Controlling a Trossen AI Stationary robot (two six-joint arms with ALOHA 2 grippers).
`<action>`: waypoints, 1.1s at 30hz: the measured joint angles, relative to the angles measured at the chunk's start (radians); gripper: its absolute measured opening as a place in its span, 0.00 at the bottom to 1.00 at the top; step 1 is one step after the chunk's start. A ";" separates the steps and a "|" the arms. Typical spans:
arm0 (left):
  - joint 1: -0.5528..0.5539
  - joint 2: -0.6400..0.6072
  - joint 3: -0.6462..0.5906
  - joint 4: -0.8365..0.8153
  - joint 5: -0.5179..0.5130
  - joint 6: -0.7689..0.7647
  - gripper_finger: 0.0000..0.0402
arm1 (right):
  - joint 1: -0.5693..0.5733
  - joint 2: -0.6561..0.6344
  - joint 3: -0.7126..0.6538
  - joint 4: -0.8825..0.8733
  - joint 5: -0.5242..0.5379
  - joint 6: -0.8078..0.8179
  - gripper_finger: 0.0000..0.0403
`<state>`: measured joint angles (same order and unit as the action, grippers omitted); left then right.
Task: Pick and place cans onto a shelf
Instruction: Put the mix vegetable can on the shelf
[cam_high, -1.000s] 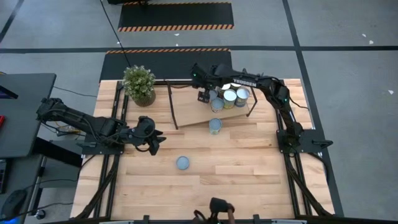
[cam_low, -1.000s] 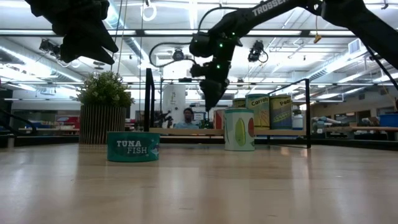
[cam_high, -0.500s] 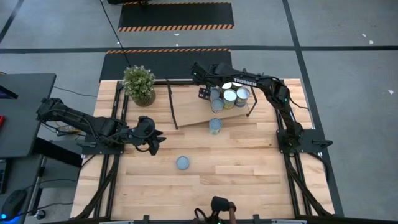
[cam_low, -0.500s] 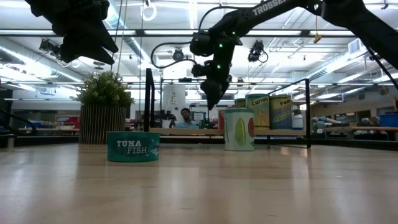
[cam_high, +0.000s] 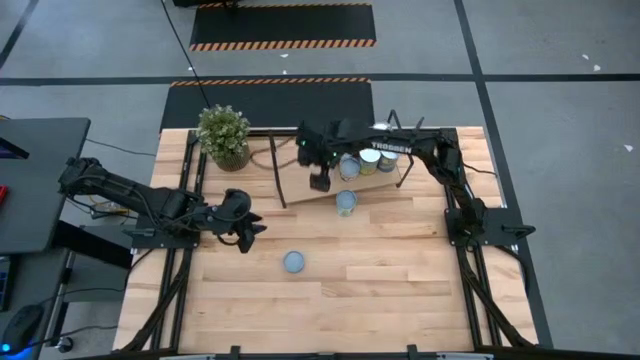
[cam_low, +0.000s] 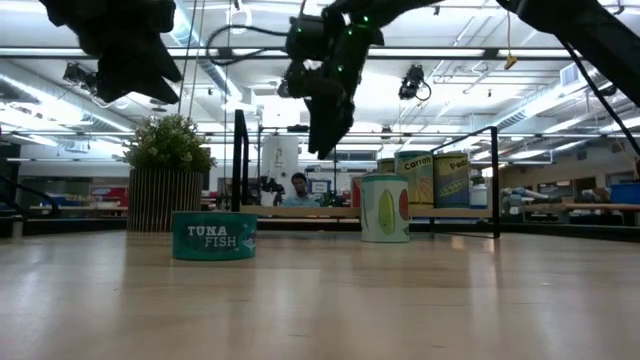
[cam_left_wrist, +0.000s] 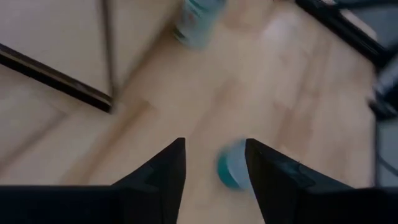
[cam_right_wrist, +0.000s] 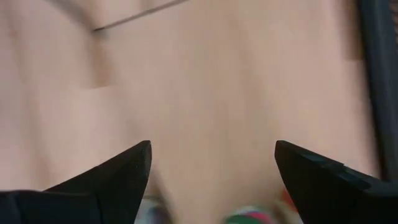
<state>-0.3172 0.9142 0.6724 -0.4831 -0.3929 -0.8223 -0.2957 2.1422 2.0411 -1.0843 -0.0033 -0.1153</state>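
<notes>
Above the shelf's near edge hangs the right gripper, its fingers spread wide and holding nothing, as the right wrist view shows with bare wood between the two tips. Just beside it, toward the right arm's base, a striped can stands upright on the table at the foot of the shelf; in the low view it is the tall tin with a white and green label. That can is the nearest one to any gripper, and the right arm looks best placed to take it: judging from the high view, the gripper would need to shift sideways and drop over the round top, since the can's long axis is vertical.

A flat tuna can lies farther out on the table, roughly midway between the arms but closer to the left gripper, which hovers over the table near the left edge with its fingers parted and empty. The left wrist view shows a teal can between those fingertips' line of sight.

On the shelf itself a cluster of cans stands upright at the right end, close together; the rest of the board is bare. A potted plant sits just off the shelf's left end.
</notes>
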 joint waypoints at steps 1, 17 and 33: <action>-0.001 0.000 0.000 0.000 0.042 0.018 0.43 | 0.017 0.000 0.000 -0.007 -0.018 -0.006 0.86; -0.026 0.000 0.000 -0.019 0.142 0.130 0.43 | 0.172 0.000 -0.097 -0.284 -0.044 -0.060 0.95; -0.087 0.002 0.000 -0.023 0.142 0.026 0.43 | 0.254 -0.078 -0.100 -0.214 0.027 -0.201 0.93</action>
<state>-0.4046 0.9161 0.6724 -0.5062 -0.2513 -0.7967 -0.0416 2.0639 1.9408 -1.2978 0.0235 -0.3159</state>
